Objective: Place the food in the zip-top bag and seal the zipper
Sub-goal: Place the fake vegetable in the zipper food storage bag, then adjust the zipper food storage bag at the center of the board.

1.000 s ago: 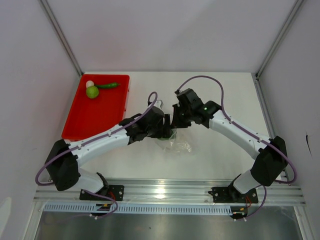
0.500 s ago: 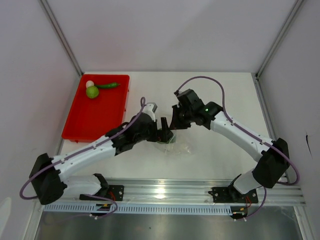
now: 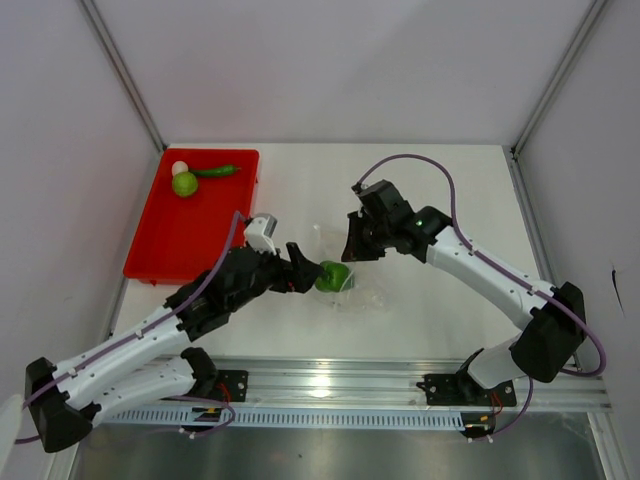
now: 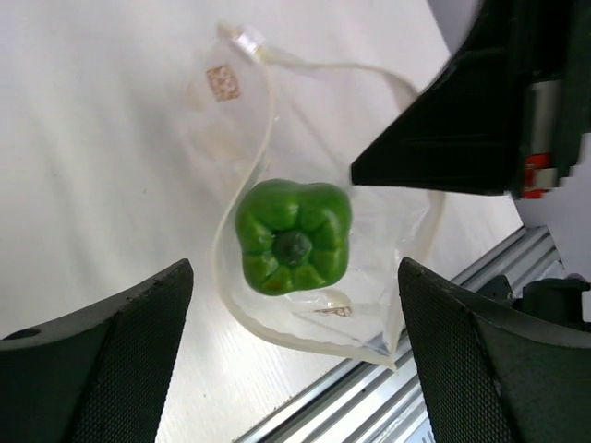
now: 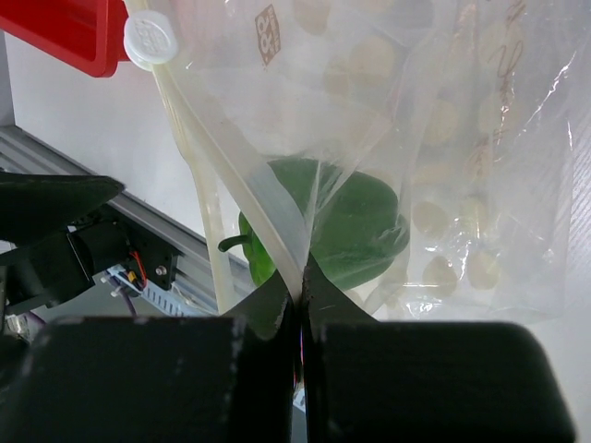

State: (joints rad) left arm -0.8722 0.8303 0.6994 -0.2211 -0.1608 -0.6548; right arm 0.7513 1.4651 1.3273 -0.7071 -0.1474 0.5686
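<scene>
White table point(image 3: 300, 190), green pepper point(image 4: 293, 237) in zip-top bag point(image 5: 443, 138), right tool point(image 5: 300, 291) pinching rim

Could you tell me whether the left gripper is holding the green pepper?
No, the left gripper is open, and the green pepper lies in the zip-top bag, untouched.

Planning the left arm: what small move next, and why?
Probably swing the open left gripper to the bag's free rim and close on it: the bell pepper lies inside the zip-top bag, held by the right gripper; lime-green ball, white ball and chili sit in the red tray.
</scene>
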